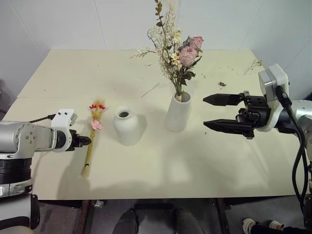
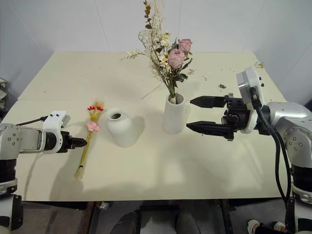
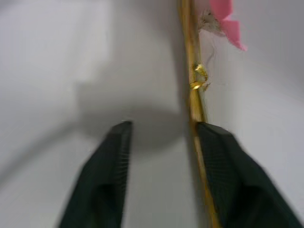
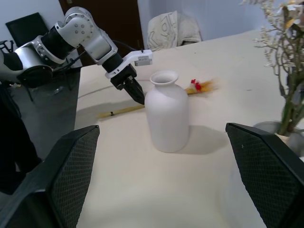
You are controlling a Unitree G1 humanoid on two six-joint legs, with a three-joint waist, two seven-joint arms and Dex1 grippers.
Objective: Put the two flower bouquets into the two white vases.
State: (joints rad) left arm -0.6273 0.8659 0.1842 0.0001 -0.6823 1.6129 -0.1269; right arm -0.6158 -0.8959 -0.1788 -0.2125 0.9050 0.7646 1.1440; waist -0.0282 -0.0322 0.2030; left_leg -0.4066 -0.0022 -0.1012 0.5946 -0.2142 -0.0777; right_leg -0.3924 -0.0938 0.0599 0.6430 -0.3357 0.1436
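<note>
The bushy bouquet of pink roses and cream sprigs stands in the taller white vase at mid-table. To its left stands the shorter narrow-necked vase, with nothing in it. The slim bouquet of yellow stalks, red buds and a pink blossom lies flat on the table left of that vase. My left gripper is down at its stalks. In the left wrist view its fingers stand apart, and the stalk runs along the inner edge of one. My right gripper hovers open beside the tall vase, on its right.
The cream table stretches wide, with its front edge close to me. A loose sprig and dried crumbs lie behind the vases. More dried bits lie at the back right corner.
</note>
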